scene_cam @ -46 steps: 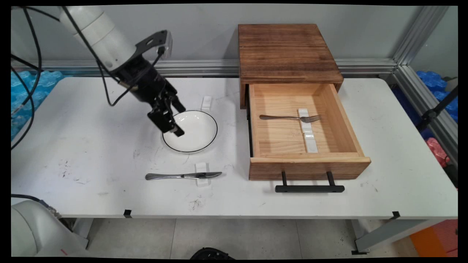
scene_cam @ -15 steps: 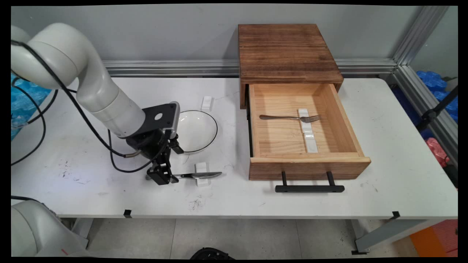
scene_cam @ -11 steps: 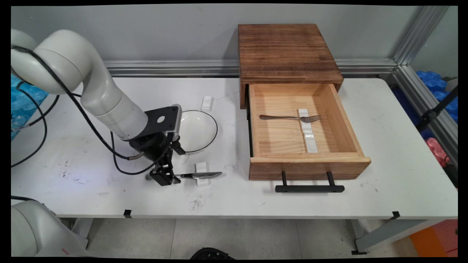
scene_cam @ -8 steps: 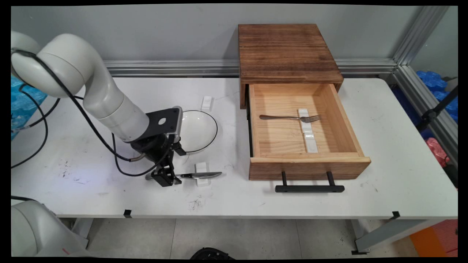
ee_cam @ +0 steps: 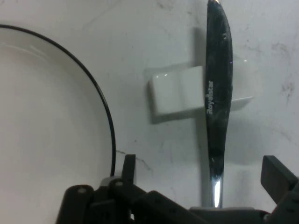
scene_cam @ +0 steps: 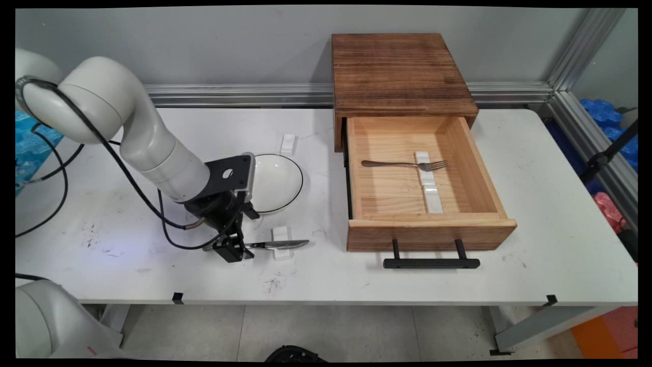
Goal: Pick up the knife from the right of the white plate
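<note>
**Gripper low at knife handle**

Gripper [scene_cam: 233, 251] spread open, straddling handle of knife [scene_cam: 277, 244] on scuffed white table [scene_cam: 127, 255]; blade laid across small white rest [ee_cam: 180, 89]; black-rimmed plate [scene_cam: 275, 181] just behind; open wooden drawer [scene_cam: 430, 229] to right, fork [scene_cam: 405, 164] inside; grey wall behind.

Glossy metal knife [ee_cam: 217, 98], glazed white rest [ee_cam: 180, 91], glossy plate [ee_cam: 51, 121], matt wooden drawer [scene_cam: 430, 232]

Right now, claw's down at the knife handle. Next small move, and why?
Probably close the claw on the knife. The hand view shows its handle lying between the open fingers, blade propped on the white rest, so the grip looks lined up.
</note>
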You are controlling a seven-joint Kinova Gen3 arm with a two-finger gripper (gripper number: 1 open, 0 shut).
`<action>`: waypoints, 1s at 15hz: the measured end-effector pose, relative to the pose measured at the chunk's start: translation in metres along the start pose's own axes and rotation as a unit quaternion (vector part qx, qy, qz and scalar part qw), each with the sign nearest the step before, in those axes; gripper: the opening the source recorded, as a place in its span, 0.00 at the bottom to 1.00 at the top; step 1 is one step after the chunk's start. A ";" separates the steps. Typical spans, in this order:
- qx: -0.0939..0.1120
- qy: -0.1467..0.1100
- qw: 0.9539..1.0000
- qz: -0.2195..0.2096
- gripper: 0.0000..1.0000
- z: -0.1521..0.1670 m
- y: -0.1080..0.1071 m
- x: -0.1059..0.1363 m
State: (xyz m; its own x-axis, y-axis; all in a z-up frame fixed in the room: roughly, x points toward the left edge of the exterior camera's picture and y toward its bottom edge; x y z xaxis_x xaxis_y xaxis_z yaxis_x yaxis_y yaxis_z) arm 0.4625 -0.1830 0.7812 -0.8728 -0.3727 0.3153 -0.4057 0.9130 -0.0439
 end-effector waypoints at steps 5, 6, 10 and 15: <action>0.000 0.000 1.000 -0.004 1.00 0.004 0.000 -0.002; -0.001 0.000 1.000 -0.005 1.00 0.004 0.000 -0.002; -0.002 0.001 1.000 -0.007 1.00 0.006 0.001 -0.003; -0.007 0.001 1.000 -0.008 0.00 0.008 0.002 -0.004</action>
State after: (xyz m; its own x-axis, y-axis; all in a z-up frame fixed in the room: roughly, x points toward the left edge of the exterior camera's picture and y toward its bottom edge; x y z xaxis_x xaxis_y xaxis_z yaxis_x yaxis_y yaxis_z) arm 0.4628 -0.1808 0.7724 -0.8653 -0.3871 0.3185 -0.4158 0.9091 -0.0246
